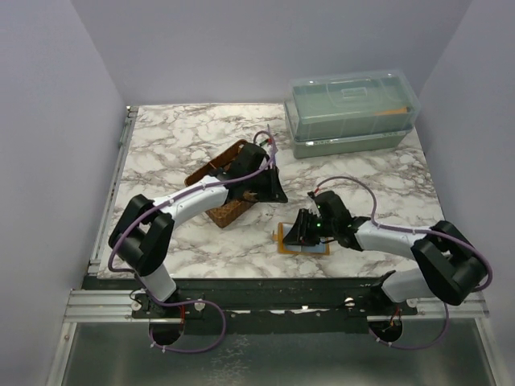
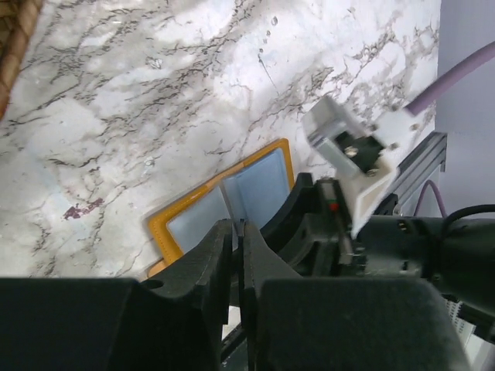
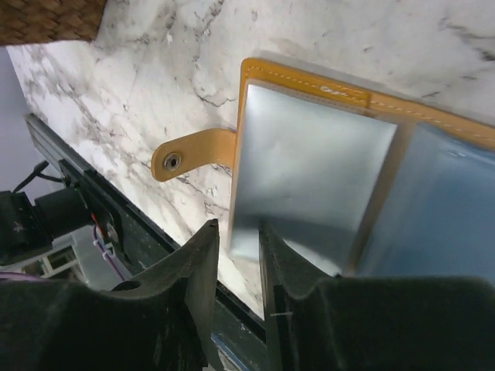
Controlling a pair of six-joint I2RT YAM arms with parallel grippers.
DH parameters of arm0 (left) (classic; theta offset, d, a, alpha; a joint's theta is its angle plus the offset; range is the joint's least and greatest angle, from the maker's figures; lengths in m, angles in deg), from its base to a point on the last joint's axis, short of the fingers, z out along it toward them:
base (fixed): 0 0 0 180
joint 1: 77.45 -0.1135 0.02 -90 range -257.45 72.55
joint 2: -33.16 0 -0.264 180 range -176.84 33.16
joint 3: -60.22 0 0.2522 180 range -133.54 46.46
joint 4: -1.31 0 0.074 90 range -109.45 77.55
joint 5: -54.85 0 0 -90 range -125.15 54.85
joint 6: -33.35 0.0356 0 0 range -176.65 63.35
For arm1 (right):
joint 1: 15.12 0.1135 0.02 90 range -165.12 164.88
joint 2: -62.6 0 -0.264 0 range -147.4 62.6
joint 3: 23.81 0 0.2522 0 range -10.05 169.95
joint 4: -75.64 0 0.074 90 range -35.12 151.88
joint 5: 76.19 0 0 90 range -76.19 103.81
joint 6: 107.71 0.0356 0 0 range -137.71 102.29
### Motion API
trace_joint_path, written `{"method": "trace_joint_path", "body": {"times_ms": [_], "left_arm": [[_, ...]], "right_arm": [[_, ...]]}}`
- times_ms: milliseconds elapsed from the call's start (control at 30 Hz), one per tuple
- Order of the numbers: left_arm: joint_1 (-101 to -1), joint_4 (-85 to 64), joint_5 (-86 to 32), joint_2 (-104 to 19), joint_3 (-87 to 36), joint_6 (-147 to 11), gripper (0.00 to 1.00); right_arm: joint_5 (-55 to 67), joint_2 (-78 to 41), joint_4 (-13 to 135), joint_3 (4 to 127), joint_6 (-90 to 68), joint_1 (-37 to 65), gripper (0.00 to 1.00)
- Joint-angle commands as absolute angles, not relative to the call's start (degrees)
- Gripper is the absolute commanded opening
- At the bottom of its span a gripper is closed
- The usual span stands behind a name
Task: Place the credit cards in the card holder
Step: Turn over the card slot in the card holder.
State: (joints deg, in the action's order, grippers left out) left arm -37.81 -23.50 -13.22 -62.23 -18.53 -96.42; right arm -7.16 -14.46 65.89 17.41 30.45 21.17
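Spanning the workspace, the marble table carries a clear lidded bin at its rear right corner and a brown woven tray left of centre. The card holder lies open and flat near the front edge, right of centre, pale inner faces up, apart from the tray. The right gripper stands at one edge of it, jaws parted astride the panel's corner, with no grasp evident. The left gripper hangs just beside the tray, jaws almost together with a thin slit between; whether anything is pinched cannot be told. A snap tab projects from the holder's side.
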Motion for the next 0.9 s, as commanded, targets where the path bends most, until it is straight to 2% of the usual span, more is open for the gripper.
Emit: {"method": "trace_joint_path", "body": {"times_ms": [0,67,233,333,533,600,800,867], "left_arm": [[-39.5,-25.1,-11.7,-58.9,-19.4,-95.6,0.17],[-40.5,-25.3,-11.6,-57.8,-19.4,-95.5,0.24],[-44.2,-25.5,-12.5,-54.2,-19.5,-95.4,0.51],[-46.7,-25.6,-14.9,-52.7,-20.1,-95.6,0.61],[-51.1,-26.6,-27.0,-52.5,-23.3,-97.4,0.70],[-52.8,-26.7,-31.1,-53.9,-24.7,-99.7,0.76],[-56.1,-27.3,-39.1,-62.5,-31.1,-106.5,0.88],[-56.4,-27.7,-42.2,-65.7,-33.1,-109.1,0.88]], "right_arm": [[-9.6,-20.8,76.9,15.0,34.0,22.7,0.29],[-8.4,-23.1,76.3,15.5,33.9,22.7,0.28],[-4.8,-20.4,68.6,19.4,30.9,22.6,0.29],[-2.3,-16.3,63.3,21.7,29.6,22.7,0.32],[3.0,-11.1,54.6,25.3,27.4,22.6,0.39],[4.2,-11.0,53.0,26.1,26.5,22.6,0.41],[5.5,-11.5,50.5,28.3,25.3,22.6,0.43],[5.4,-11.2,50.4,28.5,25.3,22.6,0.43]]}}
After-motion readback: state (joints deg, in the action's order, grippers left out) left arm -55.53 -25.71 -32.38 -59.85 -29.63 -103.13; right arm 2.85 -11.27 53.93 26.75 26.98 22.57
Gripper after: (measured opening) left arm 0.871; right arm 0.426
